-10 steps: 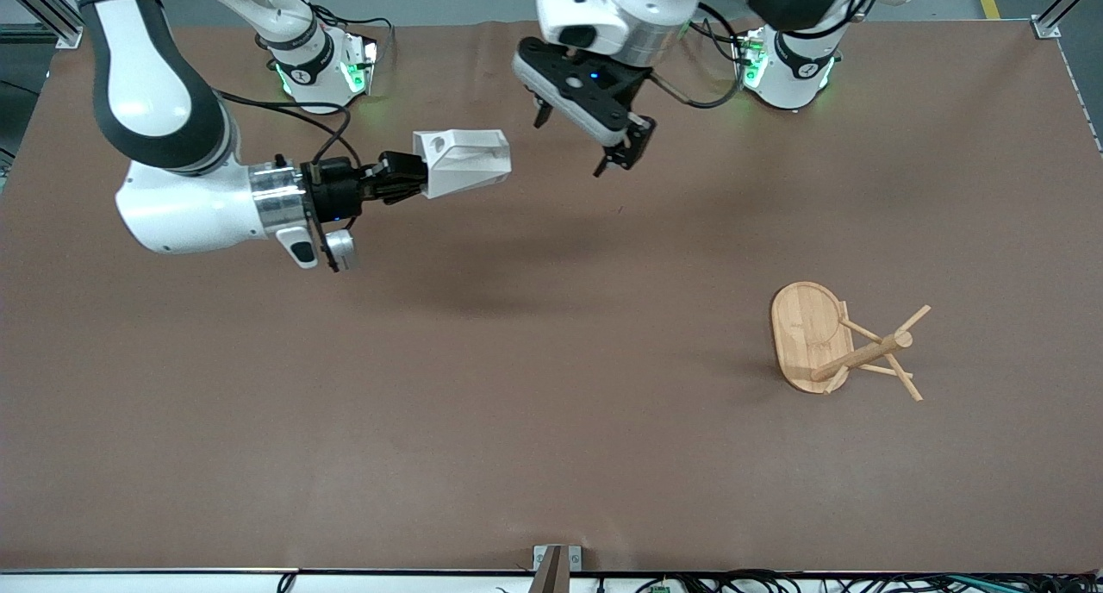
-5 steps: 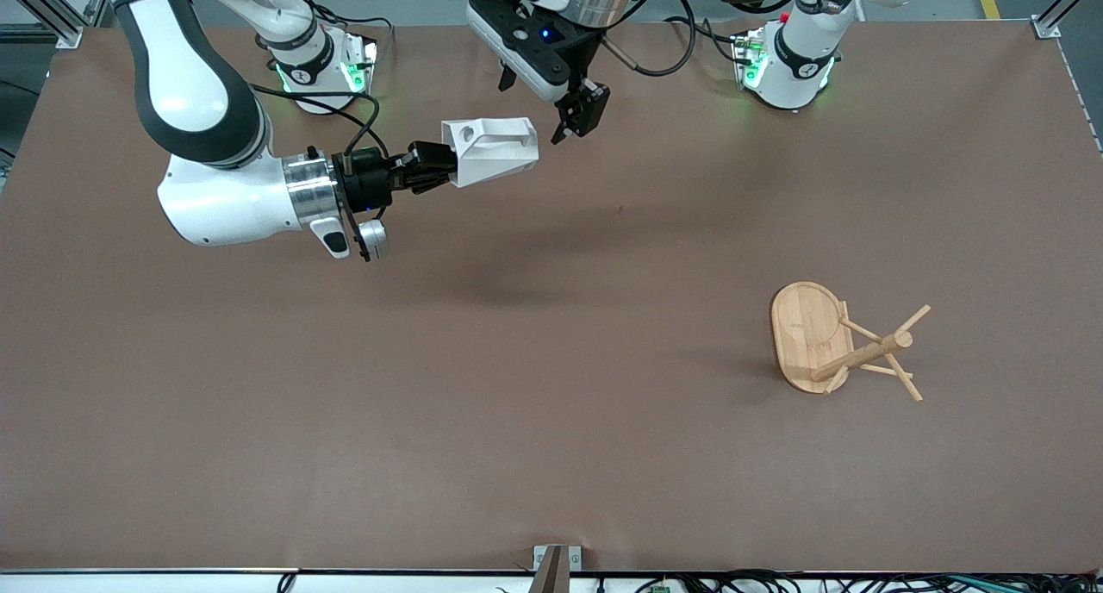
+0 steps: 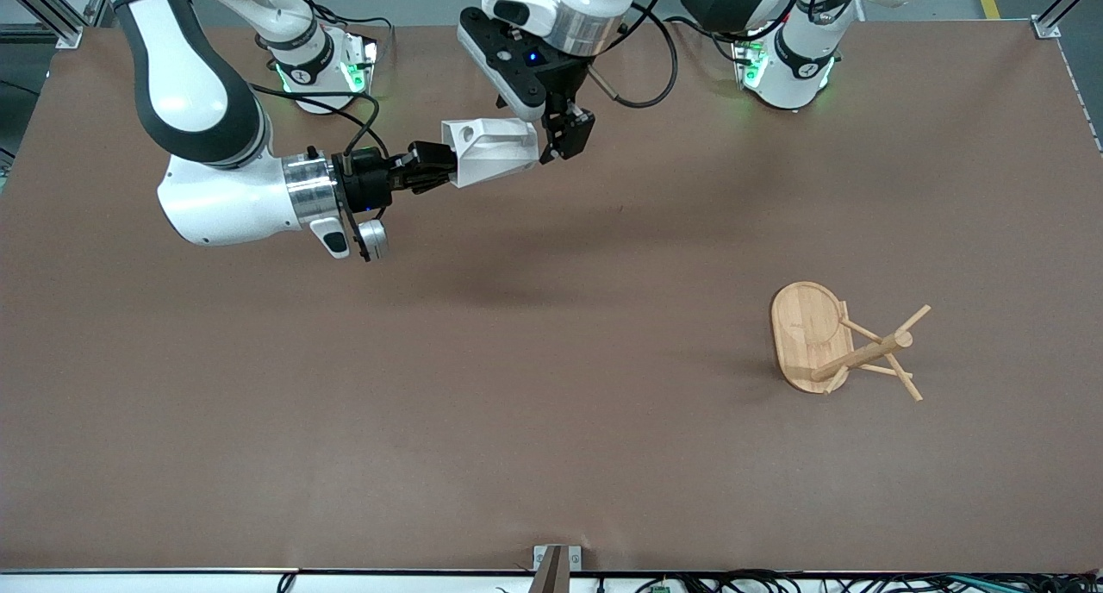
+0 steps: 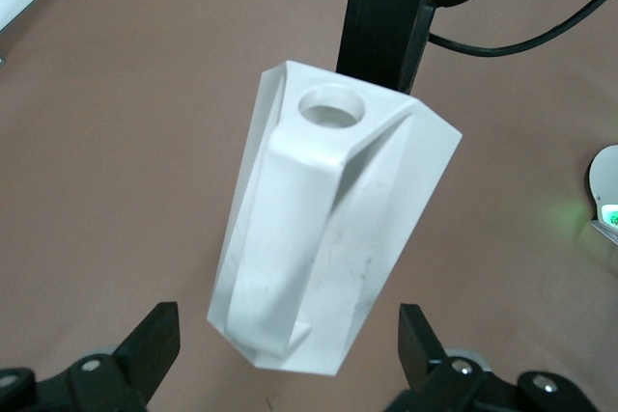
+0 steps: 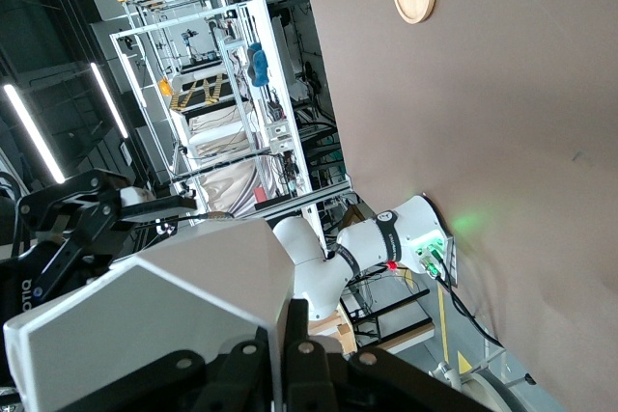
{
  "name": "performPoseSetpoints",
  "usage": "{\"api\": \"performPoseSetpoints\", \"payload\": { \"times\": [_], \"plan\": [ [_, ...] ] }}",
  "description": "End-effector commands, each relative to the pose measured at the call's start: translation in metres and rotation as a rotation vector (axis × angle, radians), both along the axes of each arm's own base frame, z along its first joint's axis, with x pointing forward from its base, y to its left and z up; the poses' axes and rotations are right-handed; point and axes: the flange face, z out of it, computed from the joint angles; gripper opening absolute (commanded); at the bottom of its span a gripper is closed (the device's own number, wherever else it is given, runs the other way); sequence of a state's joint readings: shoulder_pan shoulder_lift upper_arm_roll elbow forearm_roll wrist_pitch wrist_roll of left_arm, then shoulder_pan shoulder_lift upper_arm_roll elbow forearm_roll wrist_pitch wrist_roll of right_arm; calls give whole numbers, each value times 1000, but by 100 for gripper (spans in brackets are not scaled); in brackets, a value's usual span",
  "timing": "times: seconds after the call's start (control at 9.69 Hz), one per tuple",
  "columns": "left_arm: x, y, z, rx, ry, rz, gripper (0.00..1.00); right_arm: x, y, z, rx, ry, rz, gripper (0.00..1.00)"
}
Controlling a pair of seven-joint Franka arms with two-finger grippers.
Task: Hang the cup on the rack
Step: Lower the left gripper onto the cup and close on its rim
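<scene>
the cup (image 3: 488, 149) is plain white, no pattern, with faint grey scuffs on its side in the left wrist view. the rack (image 3: 840, 343) is light bamboo with a fine straight grain. the table (image 3: 551, 455) is covered in a flat reddish brown. both arms are white with black joints and silver wrist rings. the left gripper (image 3: 551, 140) and right gripper (image 3: 431, 164) are black. green lights glow at the arm bases.

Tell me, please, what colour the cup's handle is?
White, like the rest of the cup; the left wrist view shows it best.
</scene>
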State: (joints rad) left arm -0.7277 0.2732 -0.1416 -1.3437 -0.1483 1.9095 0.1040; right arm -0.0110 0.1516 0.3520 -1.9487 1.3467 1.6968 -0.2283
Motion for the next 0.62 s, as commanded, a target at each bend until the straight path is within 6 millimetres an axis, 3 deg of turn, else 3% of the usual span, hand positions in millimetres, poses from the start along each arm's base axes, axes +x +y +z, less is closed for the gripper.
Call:
{"api": "performPoseSetpoints", "payload": {
  "times": [0.0,0.52],
  "plan": [
    [3,-5,-17,15,-1,-34,100,-9,-2,5,14,-3,-18,0],
    [16,-16,-36,-17,-43,-68,100,-13,5,5,15,-3,-4,0]
  ]
}}
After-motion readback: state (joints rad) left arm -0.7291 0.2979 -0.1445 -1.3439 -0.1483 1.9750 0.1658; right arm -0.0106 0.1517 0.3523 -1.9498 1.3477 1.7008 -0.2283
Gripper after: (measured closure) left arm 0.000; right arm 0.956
